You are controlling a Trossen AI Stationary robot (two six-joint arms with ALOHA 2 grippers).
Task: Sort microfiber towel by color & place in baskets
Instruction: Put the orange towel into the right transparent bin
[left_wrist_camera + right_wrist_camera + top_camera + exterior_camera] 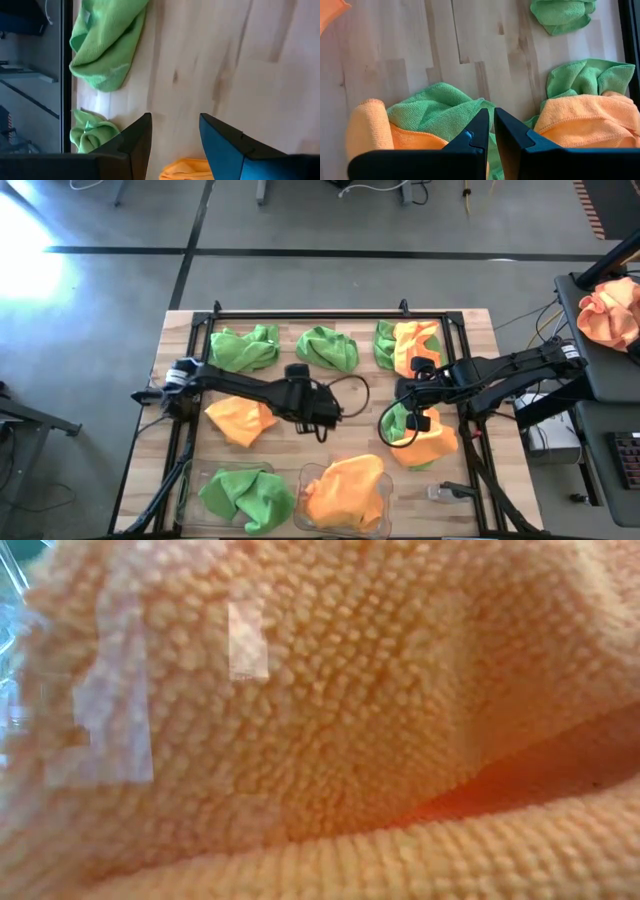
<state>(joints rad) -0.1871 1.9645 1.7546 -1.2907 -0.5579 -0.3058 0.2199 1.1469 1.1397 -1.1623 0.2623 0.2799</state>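
Observation:
Lime green towels lie at the table's far side point(245, 348) point(328, 348), and a green and orange pair sits further right point(410, 345). One orange towel point(240, 420) lies left of centre. An orange towel lies on a green one in a pile at the right. The left clear basket point(192, 480) holds a green towel point(245, 495); the right basket point(300, 480) holds an orange towel point(345, 495), which fills the low view point(320, 720). My left gripper point(330, 412) point(175, 116) is open over bare wood at mid-table. My right gripper point(412, 405) point(491, 111) is shut above the pile's green towel. My right gripper points down at the far edge of the pile's green towel point(470, 105) with its fingers shut. I cannot tell whether the fingertips touch the cloth. The towel lies bunched beneath the orange one.
A black frame point(300, 313) runs around the table's far and side edges. A peach cloth bundle point(610, 310) sits on a side stand to the right, off the table. Bare wood point(360, 430) lies between the two grippers and the baskets.

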